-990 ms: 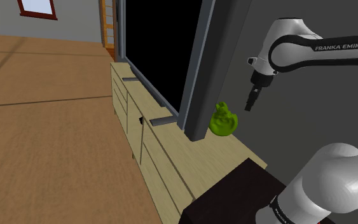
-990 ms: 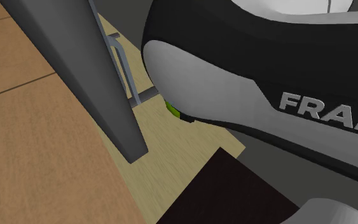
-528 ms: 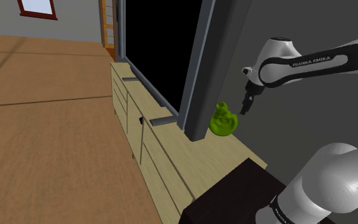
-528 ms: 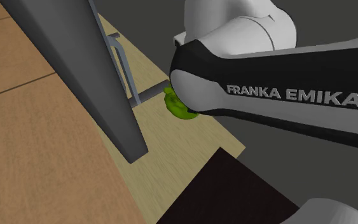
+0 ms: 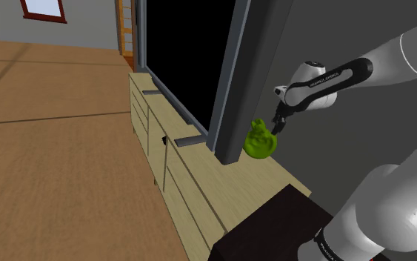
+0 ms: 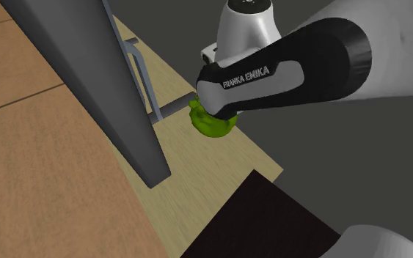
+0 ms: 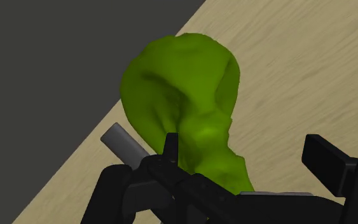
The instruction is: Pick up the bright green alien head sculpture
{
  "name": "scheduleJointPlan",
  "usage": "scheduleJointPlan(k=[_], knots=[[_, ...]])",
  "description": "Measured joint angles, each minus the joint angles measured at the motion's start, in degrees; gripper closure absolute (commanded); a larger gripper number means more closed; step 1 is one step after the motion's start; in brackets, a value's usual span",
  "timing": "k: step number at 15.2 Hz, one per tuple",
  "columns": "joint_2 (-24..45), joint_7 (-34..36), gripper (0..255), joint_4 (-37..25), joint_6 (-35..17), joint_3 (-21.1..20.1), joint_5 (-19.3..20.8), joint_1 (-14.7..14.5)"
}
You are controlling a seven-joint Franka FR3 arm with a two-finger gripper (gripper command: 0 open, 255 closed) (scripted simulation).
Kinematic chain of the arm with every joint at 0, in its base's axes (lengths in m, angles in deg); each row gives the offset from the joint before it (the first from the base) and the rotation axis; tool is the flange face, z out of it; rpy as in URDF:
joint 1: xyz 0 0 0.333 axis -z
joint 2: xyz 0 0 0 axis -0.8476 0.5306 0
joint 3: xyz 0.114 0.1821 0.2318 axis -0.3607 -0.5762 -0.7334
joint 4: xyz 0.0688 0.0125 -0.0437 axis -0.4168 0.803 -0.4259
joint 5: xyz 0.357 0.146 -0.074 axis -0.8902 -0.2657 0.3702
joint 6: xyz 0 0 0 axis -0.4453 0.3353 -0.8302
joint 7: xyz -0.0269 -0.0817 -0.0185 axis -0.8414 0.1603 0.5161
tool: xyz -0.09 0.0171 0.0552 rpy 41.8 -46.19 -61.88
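The all-black two-finger gripper [image 7: 247, 147] hovers just above the bright green, lumpy alien head sculpture [image 7: 182, 105]; the sculpture sits on the top of the pale wooden sideboard [image 7: 298, 76], close to the edge that meets the dark grey wall [image 7: 44, 57]. In the wrist view the fingers [image 7: 324, 157] stand wide apart and clasp nothing; the sculpture lies ahead of them and off-centre, its lower part overlapping one finger, while bare wood shows between it and the other finger; whether the nearer finger touches it cannot be told. A tall grey-framed panel [image 5: 232, 81] stands just beside the sculpture, on the far side of it from the fingers, so there looks to be little room there.

As for progress, the approach seems nearly done; the sculpture rests on the sideboard and is not lifted. What is left, by this reading, is to bring the fingers squarely to either side of the head, lower them around it, shut them on it and raise it clear; the off-centre line-up suggests a small sideways correction comes first.
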Motion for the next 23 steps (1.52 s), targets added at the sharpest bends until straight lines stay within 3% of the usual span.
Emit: scheduleJointPlan(k=[3, 5, 11, 12, 21, 23], knots=[[7.8, -10.81, 0, -3.27, -5.83, 3.75, -9.48, -3.31], [10.97, -15.42, 0, -3.54, -8.7, 4.34, -14.32, -3.96], [16.39, -22.56, 0, -3.03, -13.6, 3.04, -23.63, -3.59], [16.82, -23.16, 255, -2.93, -14.03, 2.78, -24.46, -3.45], [17.18, -24.02, 255, -3.01, -14.5, 2.47, -25.54, -3.21], [16.75, -22.94, 255, -2.94, -13.99, 2.86, -24.31, -3.59]])
